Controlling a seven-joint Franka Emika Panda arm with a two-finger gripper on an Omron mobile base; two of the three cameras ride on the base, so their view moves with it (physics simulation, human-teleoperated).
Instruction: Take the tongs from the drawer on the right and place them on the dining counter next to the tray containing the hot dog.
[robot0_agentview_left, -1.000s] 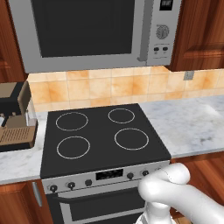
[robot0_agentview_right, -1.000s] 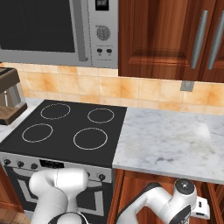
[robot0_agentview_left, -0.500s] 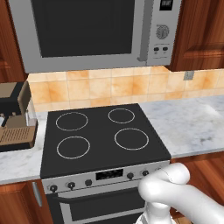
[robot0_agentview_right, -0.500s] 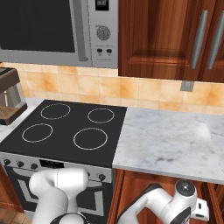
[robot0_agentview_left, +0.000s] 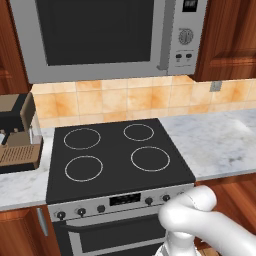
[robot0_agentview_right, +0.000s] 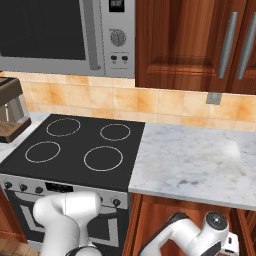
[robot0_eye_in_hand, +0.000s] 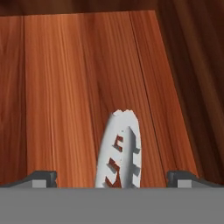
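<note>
In the hand view the silver-grey tongs lie on the reddish wooden floor of the drawer, their slotted rounded end pointing away from me. My gripper is open, one dark fingertip on each side of the tongs, and neither touches them. In the right base view my arm reaches down below the marble worktop at the right of the stove. The dining counter, the tray and the hot dog are out of view.
A black stove with four rings stands ahead, with a microwave above it. A coffee machine sits on the worktop at the left. Wooden wall cabinets hang at the upper right.
In the right base view my wrist has sunk slightly lower under the worktop. The jaws have stayed open.
</note>
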